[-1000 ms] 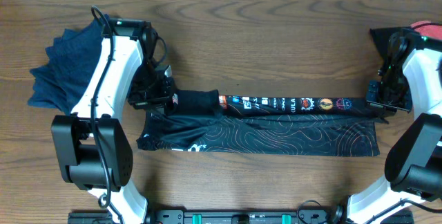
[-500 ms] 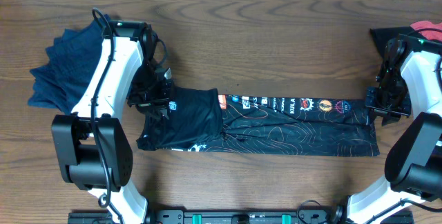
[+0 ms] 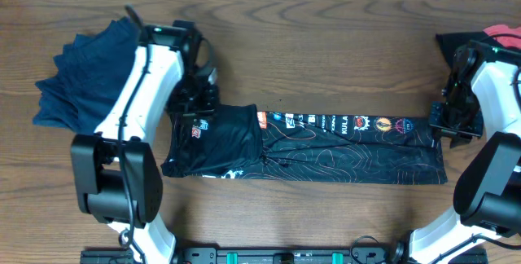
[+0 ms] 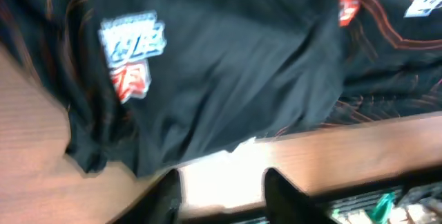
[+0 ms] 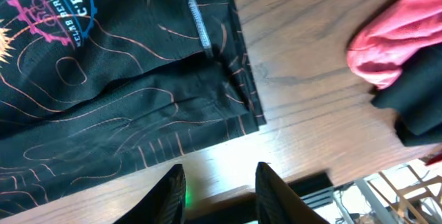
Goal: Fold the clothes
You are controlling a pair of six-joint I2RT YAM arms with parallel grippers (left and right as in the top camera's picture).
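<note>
The left jaws are standing apart and empty, hovering over the folded-over left end of the black jersey [image 3: 326,146], and the right jaws are gaping empty too, over its right edge. The jersey is lying in a long band across the worktop [image 3: 326,44], a navy garment [image 3: 77,81] sitting crumpled far left, a red garment [image 5: 394,41] bunching far right.

A: Where is the overhead camera?
B: High up, facing straight down on the whole table [image 3: 326,52].
A: And the wrist cameras?
B: Close above the jersey [image 4: 228,65], facing down, one at each end; the overhead shows both ends.
</note>
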